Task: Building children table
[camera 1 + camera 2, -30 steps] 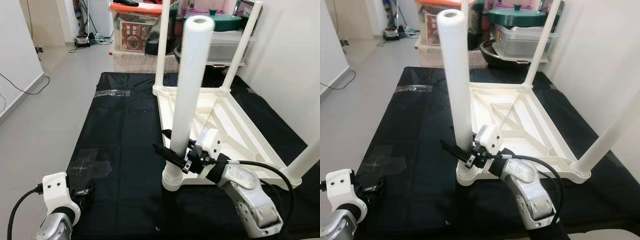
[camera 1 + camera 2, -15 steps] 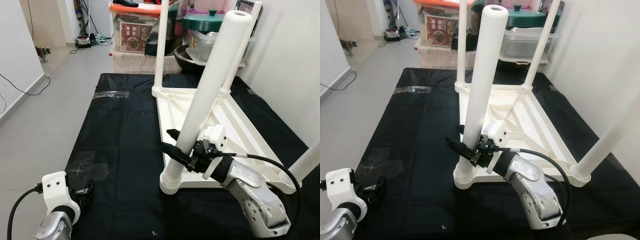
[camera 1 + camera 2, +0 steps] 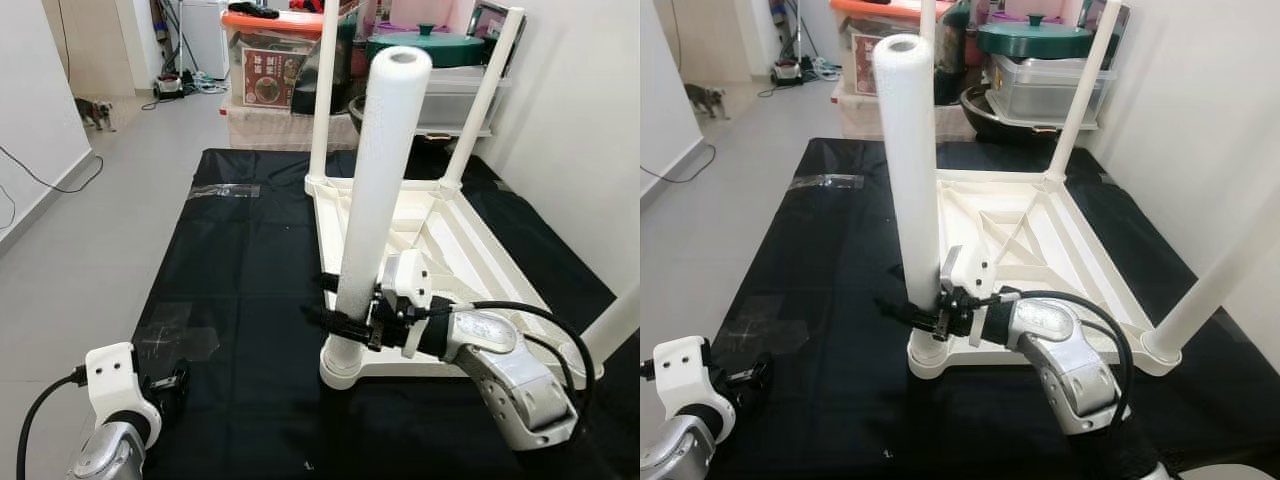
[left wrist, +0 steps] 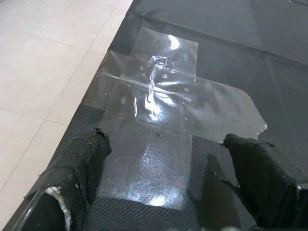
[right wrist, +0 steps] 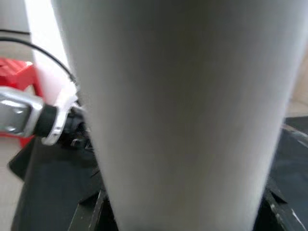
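Left gripper (image 4: 163,192): low at the mat's near left edge, fingers spread, holding nothing; its wrist view shows clear tape (image 4: 168,110) stuck on the black mat (image 3: 240,260), detail the head views only hint at.
Table leg (image 3: 375,200): upright in the near corner socket of the upturned white table (image 3: 450,240).
Right gripper (image 3: 335,305): fingers pinching the leg's lower part; its wrist view shows the leg close up.
Background: storage boxes (image 3: 275,70); small animal (image 3: 97,110) on the floor.
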### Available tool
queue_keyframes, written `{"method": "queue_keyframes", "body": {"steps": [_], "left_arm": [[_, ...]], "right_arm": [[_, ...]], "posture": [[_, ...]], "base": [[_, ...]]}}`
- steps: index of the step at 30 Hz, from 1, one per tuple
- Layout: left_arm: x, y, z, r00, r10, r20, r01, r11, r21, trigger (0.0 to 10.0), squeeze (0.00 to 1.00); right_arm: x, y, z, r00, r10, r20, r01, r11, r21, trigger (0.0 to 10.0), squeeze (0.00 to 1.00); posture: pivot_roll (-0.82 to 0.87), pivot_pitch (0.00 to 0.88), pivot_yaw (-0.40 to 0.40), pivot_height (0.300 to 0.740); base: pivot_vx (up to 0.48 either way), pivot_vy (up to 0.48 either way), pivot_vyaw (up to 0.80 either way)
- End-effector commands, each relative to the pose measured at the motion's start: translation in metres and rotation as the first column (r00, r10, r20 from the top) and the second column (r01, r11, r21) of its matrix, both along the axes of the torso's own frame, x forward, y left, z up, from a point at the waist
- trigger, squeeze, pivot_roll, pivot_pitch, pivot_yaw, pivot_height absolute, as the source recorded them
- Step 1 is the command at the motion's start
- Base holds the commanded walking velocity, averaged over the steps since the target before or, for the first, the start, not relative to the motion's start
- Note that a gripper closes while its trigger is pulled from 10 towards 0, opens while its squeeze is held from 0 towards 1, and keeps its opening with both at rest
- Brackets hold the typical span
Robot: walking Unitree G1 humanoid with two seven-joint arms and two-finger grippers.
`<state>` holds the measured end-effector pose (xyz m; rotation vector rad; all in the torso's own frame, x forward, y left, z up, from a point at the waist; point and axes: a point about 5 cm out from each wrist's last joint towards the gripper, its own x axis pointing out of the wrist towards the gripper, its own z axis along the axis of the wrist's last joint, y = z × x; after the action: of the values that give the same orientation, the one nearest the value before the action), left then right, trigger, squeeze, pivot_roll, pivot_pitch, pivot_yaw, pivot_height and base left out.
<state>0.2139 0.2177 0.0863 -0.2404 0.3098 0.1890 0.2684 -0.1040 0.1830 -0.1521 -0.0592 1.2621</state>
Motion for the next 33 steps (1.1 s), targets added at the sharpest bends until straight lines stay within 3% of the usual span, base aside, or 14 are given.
{"method": "queue_keyframes", "body": {"steps": [1, 6, 9, 10, 12, 15, 16, 21, 23, 25, 29, 30, 31, 33], "left_arm": [[-0.003, 0.002, -0.005, 1.0, 0.011, -0.026, -0.011, 1.0, -0.002, 10.0, 0.0], [-0.005, 0.003, -0.006, 0.999, 0.019, -0.03, -0.02, 1.0, -0.006, 10.0, 0.0], [-0.007, 0.003, -0.006, 0.999, 0.025, -0.031, -0.025, 1.0, -0.008, 10.0, 0.0], [-0.007, 0.003, -0.008, 0.999, 0.03, -0.033, -0.03, 1.0, -0.009, 10.0, 0.0], [-0.007, 0.003, -0.008, 0.999, 0.03, -0.033, -0.03, 1.0, -0.009, 10.0, 0.0], [-0.011, 0.005, -0.01, 0.998, 0.041, -0.042, -0.041, 0.999, -0.01, 10.0, 0.0], [-0.011, 0.005, -0.01, 0.998, 0.041, -0.042, -0.041, 0.999, -0.01, 10.0, 0.0], [-0.013, 0.01, -0.011, 0.998, 0.038, -0.054, -0.037, 0.999, 0.011, 10.0, 0.0], [-0.012, 0.011, -0.011, 0.998, 0.037, -0.053, -0.036, 0.999, 0.013, 10.0, 0.0], [-0.01, 0.013, -0.01, 0.998, 0.038, -0.05, -0.037, 0.999, 0.017, 10.0, 0.0], [-0.003, 0.013, -0.008, 0.999, 0.033, -0.039, -0.032, 0.999, 0.024, 10.0, 0.0], [-0.003, 0.013, -0.008, 0.999, 0.033, -0.039, -0.032, 0.999, 0.024, 10.0, 0.0], [-0.002, 0.009, -0.009, 0.999, 0.021, -0.042, -0.02, 1.0, 0.019, 10.0, 0.0], [-0.001, 0.007, -0.01, 0.999, 0.014, -0.042, -0.014, 1.0, 0.016, 10.0, 0.0]], "right_arm": [[-0.014, 0.01, -0.045, 0.965, 0.101, -0.24, -0.116, 0.992, -0.053, 10.0, 0.01], [-0.009, 0.013, -0.046, 0.961, 0.069, -0.267, -0.084, 0.995, -0.046, 10.0, 0.01], [0.011, 0.014, -0.05, 0.933, -0.178, -0.314, 0.174, 0.984, -0.041, 10.0, 0.0], [0.023, 0.011, -0.052, 0.868, -0.348, -0.354, 0.361, 0.932, -0.031, 10.0, 0.0], [0.023, 0.011, -0.052, 0.868, -0.348, -0.354, 0.361, 0.932, -0.031, 10.0, 0.0], [0.033, -0.028, -0.071, 0.503, -0.751, -0.427, 0.788, 0.602, -0.131, 10.0, 0.0], [0.033, -0.028, -0.071, 0.503, -0.751, -0.427, 0.788, 0.602, -0.131, 10.0, 0.0], [0.023, -0.066, -0.072, 0.225, -0.918, -0.327, 0.931, 0.302, -0.207, 10.0, 0.0], [0.023, -0.069, -0.07, 0.191, -0.926, -0.325, 0.943, 0.266, -0.202, 10.0, 0.0], [0.024, -0.064, -0.061, 0.244, -0.911, -0.333, 0.944, 0.302, -0.136, 10.0, 0.0], [0.024, -0.034, -0.036, 0.511, -0.792, -0.333, 0.849, 0.525, 0.054, 10.0, 0.0], [0.024, -0.034, -0.036, 0.511, -0.792, -0.333, 0.849, 0.525, 0.054, 10.0, 0.0], [0.021, -0.02, -0.032, 0.711, -0.668, -0.222, 0.697, 0.711, 0.092, 10.0, 0.0], [0.02, -0.016, -0.032, 0.767, -0.607, -0.21, 0.633, 0.769, 0.089, 10.0, 0.0]], "posture": [[0.06, 0.0, -0.082, 0.74], [0.06, 0.0, -0.087, 0.74], [0.06, 0.0, -0.096, 0.74], [0.07, 0.0, -0.096, 0.74], [0.07, 0.0, -0.096, 0.74], [0.06, 0.0, -0.089, 0.74], [0.06, 0.0, -0.089, 0.74], [0.04, 0.0, -0.063, 0.74], [0.04, 0.0, -0.063, 0.74], [0.04, 0.0, -0.056, 0.74], [0.03, 0.0, -0.051, 0.74], [0.03, 0.0, -0.051, 0.74], [0.03, 0.0, -0.047, 0.74], [0.03, 0.0, -0.045, 0.74]], "base": [[0.0, 0.0, 0.0], [0.0, 0.0, 0.0], [0.0, 0.0, 0.0], [0.0, 0.0, 0.0], [0.0, 0.0, 0.0], [0.0, 0.0, 0.0], [0.0, 0.0, 0.0], [0.0, 0.0, 0.0], [0.0, 0.0, 0.0], [0.0, 0.0, 0.0], [0.0, 0.0, 0.0], [0.0, 0.0, 0.0], [0.0, 0.0, 0.0], [0.0, 0.0, 0.0]]}}
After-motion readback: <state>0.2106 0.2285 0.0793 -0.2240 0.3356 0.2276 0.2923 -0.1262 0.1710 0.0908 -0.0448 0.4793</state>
